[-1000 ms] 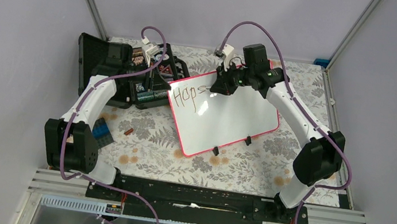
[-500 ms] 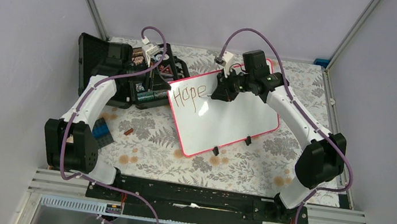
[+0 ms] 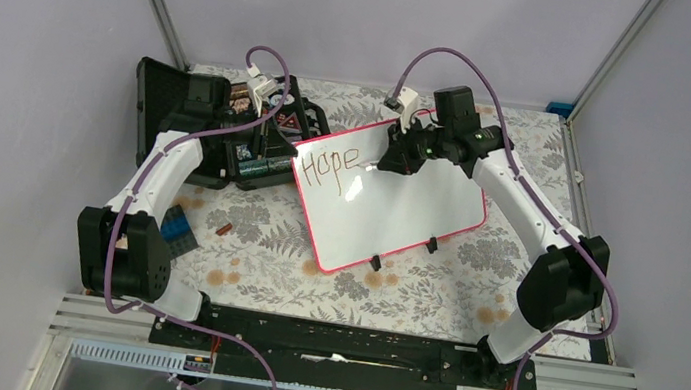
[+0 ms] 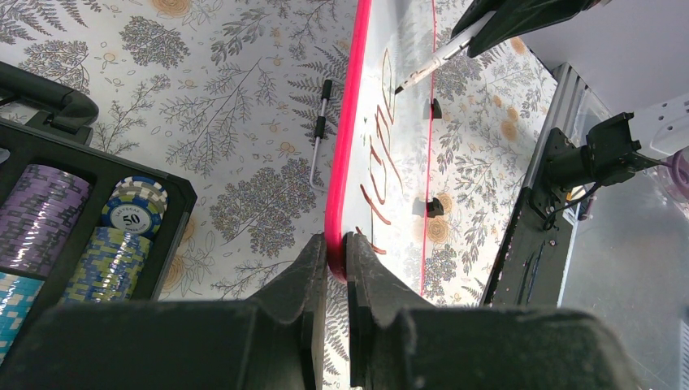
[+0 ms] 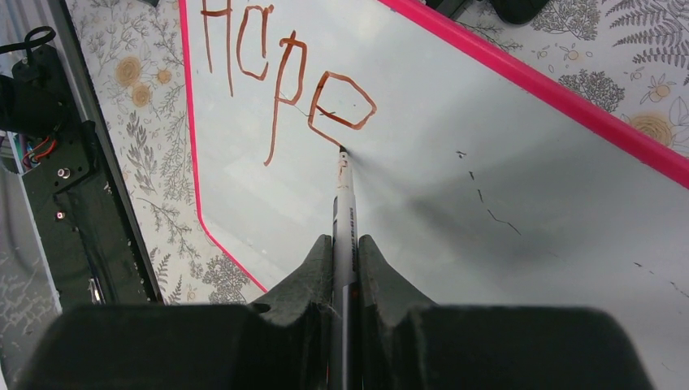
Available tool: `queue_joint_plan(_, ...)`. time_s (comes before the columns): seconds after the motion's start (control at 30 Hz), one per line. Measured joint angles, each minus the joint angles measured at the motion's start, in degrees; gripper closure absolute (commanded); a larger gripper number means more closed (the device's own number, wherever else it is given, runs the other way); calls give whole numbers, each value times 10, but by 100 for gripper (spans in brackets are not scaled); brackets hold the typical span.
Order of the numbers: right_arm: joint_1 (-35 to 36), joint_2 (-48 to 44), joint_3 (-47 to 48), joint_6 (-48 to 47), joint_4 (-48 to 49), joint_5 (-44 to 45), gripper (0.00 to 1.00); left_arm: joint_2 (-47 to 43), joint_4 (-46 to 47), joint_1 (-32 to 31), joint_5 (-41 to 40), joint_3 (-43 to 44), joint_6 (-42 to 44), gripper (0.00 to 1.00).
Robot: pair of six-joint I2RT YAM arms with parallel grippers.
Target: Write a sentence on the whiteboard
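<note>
The whiteboard (image 3: 399, 217), a large flat white rectangular board with rounded corners and a thin pink-red rim, lies askew at the centre of the top view on a floral tablecloth (image 3: 252, 263). The sentence (image 5: 284, 81) so far consists of one dark brownish word, "Hope", four letters near the board's upper left corner. The left gripper (image 4: 335, 248) is clamped on the pink rim at that corner, one finger on each face, which steadies the board. The right gripper (image 5: 345, 244) is closed around a slim white marker (image 5: 344, 203); its dark tip meets the tail of the "e" and appears to rest on the surface. Step in hand, by judgement: finishing the first word. The next move calls for lifting the tip, shifting it toward the bare white area to the right and setting it down with a gap before the next word. Count: one board, one marker, two small black clips (image 3: 376, 261) on the lower long edge, two grippers, and one open black plastic case (image 3: 158, 95) at upper left holding stacks of poker chips (image 4: 122, 215), their number cut by the frame edge.
</note>
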Motion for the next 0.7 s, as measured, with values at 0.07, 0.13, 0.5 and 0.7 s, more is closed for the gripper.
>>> queue_joint_plan(0.07,-3,-1,0,-1,-2,0,100,0,0,0,0,0,0,100)
queue_joint_plan(0.13,-5,-1,0,-3,-4,0,100,0,0,0,0,0,0,100)
queue_joint_plan(0.5,-5,-5,2,-5,-10,-5,100,-2,-2,-1,0,0,0,96)
queue_joint_plan(0.7,-5,-24,2,-5,-19,-14,100,-4,-7,-2,-1,1,4,79)
